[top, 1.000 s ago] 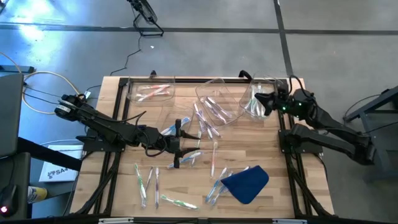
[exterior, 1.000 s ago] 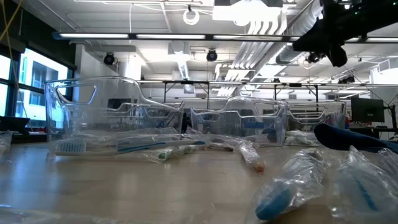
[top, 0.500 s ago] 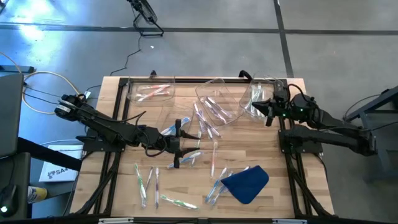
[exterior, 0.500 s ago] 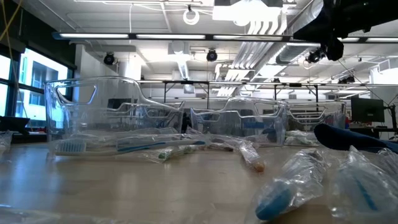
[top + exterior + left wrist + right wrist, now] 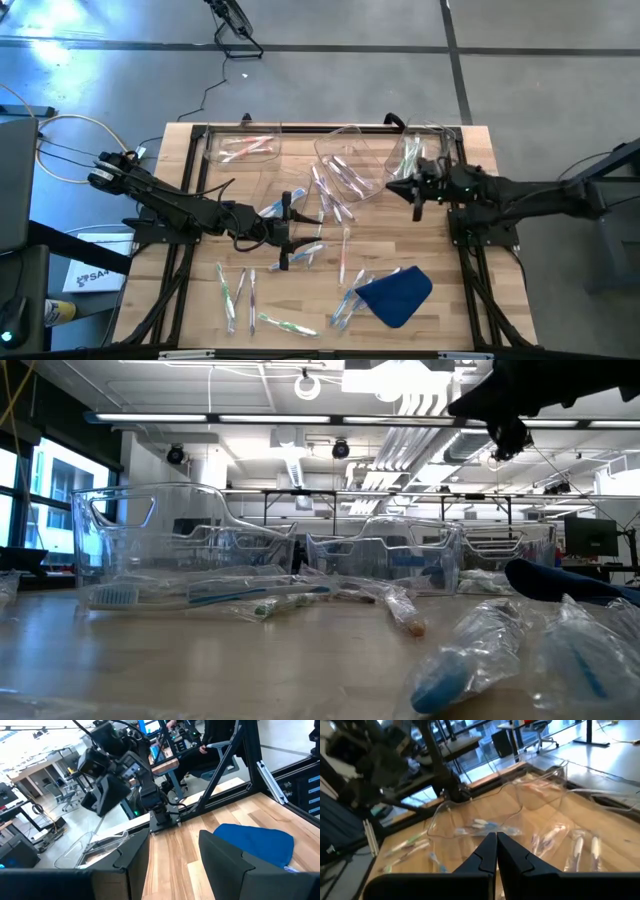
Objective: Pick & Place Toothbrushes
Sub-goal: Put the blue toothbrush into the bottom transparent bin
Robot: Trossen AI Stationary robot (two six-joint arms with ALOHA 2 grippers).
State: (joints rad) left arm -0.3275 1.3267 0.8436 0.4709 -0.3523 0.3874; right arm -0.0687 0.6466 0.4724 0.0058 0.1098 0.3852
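Several wrapped toothbrushes lie flat on the wooden table: one [image 5: 344,252] mid-table, four near the left front, and more [image 5: 326,196] by the middle bin. Others lie inside the bins, such as the ones [image 5: 246,148] in the left bin. My left gripper [image 5: 297,232] hovers open over mid-table with nothing between its fingers [image 5: 172,857]. My right gripper [image 5: 416,192] is shut and empty; it hangs in the air beside the right bin [image 5: 420,152]. It also shows shut in the right wrist view [image 5: 496,848] and high up in the low view [image 5: 508,432].
Three clear plastic bins stand along the far edge: left [image 5: 212,150], middle [image 5: 372,172] and right. A blue cloth [image 5: 396,292] lies near the front right, with wrapped brushes [image 5: 345,305] at its edge. Bare wood shows between the grippers and near the right edge.
My right gripper has moved from over the right bin toward the table's left and a little toward the near edge, as its arm stretches out level. The left arm and the toothbrushes have stayed where they were.
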